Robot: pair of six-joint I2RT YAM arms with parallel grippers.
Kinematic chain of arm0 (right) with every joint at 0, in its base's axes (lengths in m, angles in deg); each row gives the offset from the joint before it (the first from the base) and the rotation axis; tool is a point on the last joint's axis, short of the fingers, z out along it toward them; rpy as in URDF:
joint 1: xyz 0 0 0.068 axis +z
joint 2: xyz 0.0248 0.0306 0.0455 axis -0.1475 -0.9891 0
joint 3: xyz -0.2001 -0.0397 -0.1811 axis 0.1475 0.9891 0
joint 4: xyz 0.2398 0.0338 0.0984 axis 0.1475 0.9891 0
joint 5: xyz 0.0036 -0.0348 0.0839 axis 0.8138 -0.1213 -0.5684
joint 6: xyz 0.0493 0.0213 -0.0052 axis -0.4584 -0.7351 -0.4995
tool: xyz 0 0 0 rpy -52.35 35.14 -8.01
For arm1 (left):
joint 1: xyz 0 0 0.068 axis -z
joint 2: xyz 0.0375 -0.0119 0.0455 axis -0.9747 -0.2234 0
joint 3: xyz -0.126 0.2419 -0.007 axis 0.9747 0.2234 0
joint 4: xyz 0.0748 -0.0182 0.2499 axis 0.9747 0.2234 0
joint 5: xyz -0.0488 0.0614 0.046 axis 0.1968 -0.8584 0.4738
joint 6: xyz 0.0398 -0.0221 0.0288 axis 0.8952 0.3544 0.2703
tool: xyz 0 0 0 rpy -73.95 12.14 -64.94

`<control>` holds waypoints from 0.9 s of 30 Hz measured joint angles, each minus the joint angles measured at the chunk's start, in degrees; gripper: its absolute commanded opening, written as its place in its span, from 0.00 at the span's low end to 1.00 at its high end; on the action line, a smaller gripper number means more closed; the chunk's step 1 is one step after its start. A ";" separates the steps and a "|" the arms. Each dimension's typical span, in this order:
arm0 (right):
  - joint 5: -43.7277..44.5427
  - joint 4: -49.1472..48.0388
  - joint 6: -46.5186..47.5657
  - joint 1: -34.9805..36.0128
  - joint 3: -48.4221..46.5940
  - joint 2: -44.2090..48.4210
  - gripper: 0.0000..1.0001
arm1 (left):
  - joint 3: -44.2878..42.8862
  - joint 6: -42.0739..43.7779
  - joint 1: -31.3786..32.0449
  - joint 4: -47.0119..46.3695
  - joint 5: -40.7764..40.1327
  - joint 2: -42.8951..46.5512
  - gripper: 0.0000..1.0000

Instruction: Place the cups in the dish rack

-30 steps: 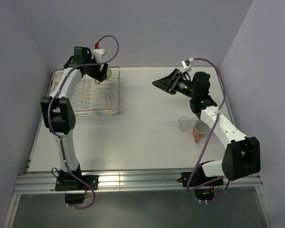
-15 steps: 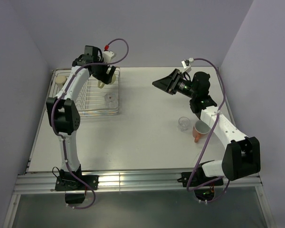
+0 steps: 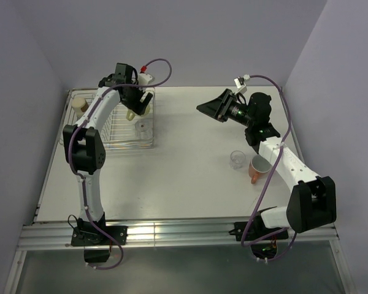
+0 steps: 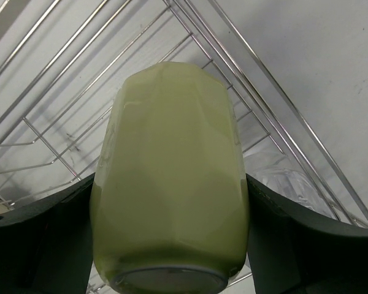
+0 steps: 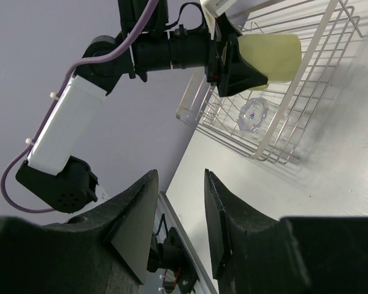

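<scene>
The left fingers (image 4: 37,245) are pinching a yellow-green mug (image 4: 172,171), one finger on each side of its fat middle. They hold it in the air over the far right part of the dish rack (image 3: 116,136). A clear glass (image 3: 144,127) sits in the rack just below it.

The mug looks hard and smooth, so I think it could slip. It could chip if it drops on the wires or bumps the glass. It does not look heavy. The wide middle seems a good place to hold it. I cannot see its handle.

The right fingers (image 5: 239,226) are spread apart and hold nothing, up in the air, well away from the rack. Another glass (image 3: 237,159) and an orange mug (image 3: 256,168) sit close together on the tabletop (image 3: 172,177).
</scene>
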State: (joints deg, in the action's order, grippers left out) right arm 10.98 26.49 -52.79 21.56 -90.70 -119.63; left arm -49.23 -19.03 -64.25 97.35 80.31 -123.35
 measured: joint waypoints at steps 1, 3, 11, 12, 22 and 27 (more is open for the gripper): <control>0.00 0.07 0.07 0.00 0.00 0.00 0.43 | 0.17 0.07 0.09 0.31 -0.13 -0.02 0.00; 0.00 0.24 0.20 0.00 0.00 0.00 0.43 | 0.44 0.20 0.28 0.76 -0.55 0.00 0.00; 0.00 0.42 0.37 0.02 0.02 -0.02 0.43 | 0.61 0.24 0.57 1.36 -0.44 -0.20 0.00; 0.00 0.42 0.37 0.02 0.04 -0.02 0.43 | 0.61 0.24 0.61 1.36 -0.44 -0.35 0.00; 0.02 0.44 0.50 0.15 0.15 -0.13 0.43 | 0.61 0.17 0.85 1.31 -0.13 -3.08 0.00; 0.00 0.44 0.57 0.15 0.72 -0.87 0.43 | 0.61 0.13 0.90 1.27 -0.15 -3.15 0.05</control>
State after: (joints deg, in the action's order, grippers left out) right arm 10.98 26.93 -52.23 21.71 -89.98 -120.50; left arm -48.62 -18.90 -63.35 98.62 80.16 -126.50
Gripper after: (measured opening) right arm 0.433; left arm 0.854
